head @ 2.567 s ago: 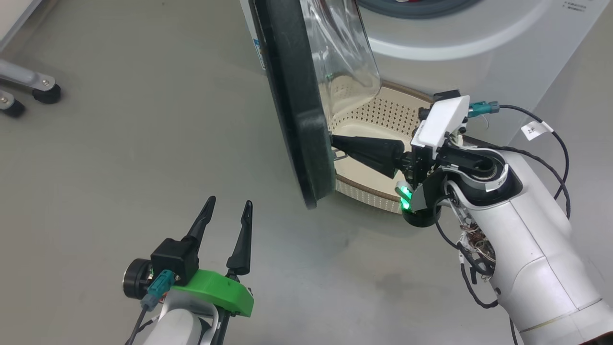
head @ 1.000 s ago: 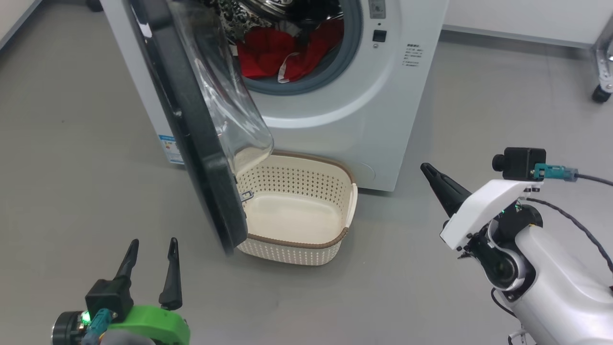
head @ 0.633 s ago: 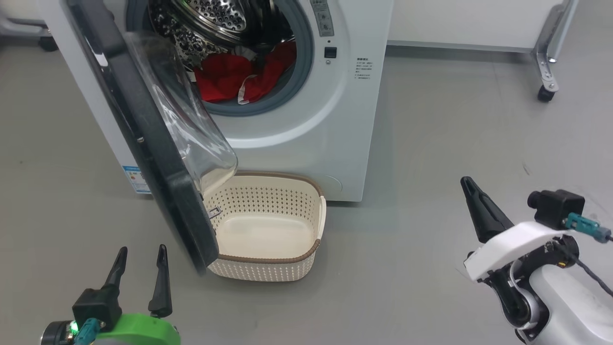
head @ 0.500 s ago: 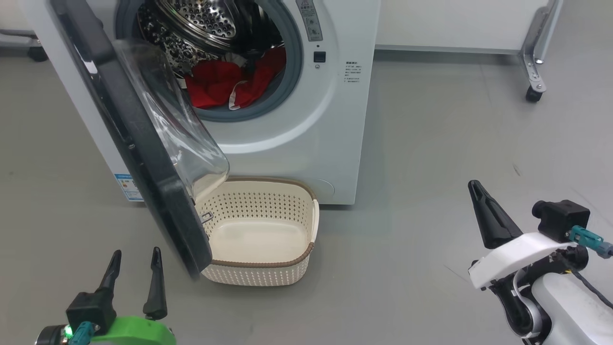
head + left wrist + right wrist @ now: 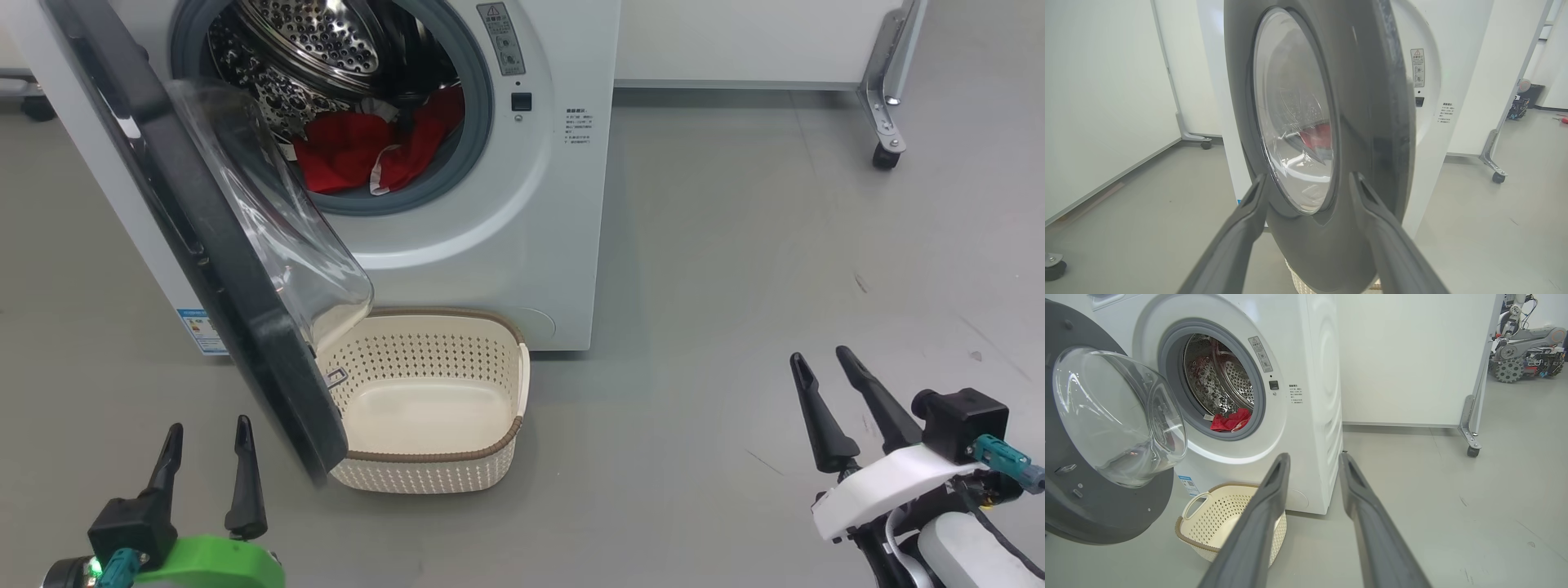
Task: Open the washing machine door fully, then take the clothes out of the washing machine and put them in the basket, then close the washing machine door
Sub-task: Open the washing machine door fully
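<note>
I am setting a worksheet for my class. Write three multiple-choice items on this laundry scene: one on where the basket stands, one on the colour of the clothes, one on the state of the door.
1. Where does the basket stand relative to the washing machine?
A. On top of it
B. On the floor in front of it
C. Inside its drum

2. What colour are the clothes in the drum?
A. Blue
B. Yellow
C. Red with white trim

3. In what state is the washing machine door?
A. Open, swung out
B. Shut
C. Taken off

Key:
1 B, it sits on the grey floor below the opening.
2 C, red fabric lies at the drum's bottom.
3 A, the drum is exposed and the door hangs out over the basket's left end.
</note>
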### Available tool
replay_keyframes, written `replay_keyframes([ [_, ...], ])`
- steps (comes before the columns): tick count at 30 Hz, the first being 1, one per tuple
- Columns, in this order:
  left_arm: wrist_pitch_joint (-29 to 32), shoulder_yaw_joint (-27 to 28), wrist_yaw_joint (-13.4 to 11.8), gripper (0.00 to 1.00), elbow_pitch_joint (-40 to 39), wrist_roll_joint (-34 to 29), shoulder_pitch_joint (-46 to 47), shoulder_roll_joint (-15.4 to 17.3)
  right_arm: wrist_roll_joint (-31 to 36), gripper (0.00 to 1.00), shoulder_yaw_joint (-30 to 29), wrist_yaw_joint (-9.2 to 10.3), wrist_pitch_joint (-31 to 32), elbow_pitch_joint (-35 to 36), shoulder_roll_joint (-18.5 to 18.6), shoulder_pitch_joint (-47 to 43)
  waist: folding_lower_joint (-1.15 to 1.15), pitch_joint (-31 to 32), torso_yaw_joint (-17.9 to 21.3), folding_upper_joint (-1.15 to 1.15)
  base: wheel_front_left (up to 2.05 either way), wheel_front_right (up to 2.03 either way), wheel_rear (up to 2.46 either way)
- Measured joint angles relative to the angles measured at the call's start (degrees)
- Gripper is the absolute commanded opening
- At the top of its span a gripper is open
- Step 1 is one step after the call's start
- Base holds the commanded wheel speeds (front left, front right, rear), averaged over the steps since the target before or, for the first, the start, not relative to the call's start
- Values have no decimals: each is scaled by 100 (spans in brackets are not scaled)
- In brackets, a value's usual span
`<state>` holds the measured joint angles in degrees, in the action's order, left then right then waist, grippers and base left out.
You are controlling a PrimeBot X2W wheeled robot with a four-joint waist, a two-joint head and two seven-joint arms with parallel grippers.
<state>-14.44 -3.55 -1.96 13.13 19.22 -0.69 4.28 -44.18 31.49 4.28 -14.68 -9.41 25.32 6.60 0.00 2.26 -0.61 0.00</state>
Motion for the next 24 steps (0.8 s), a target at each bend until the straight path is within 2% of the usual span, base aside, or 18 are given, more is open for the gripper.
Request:
replay_keyframes([
  [10,0,124,26,100,-18,-12,-54,-20,458,100,-431,143,1,435,-225,-298,0,-42,23,0,0,0,0],
  [24,0,182,125,100,-16,-85,-57,-111,872,100,-966,204,1,622,-588,-939,0,-104,62,0,0,0,0],
])
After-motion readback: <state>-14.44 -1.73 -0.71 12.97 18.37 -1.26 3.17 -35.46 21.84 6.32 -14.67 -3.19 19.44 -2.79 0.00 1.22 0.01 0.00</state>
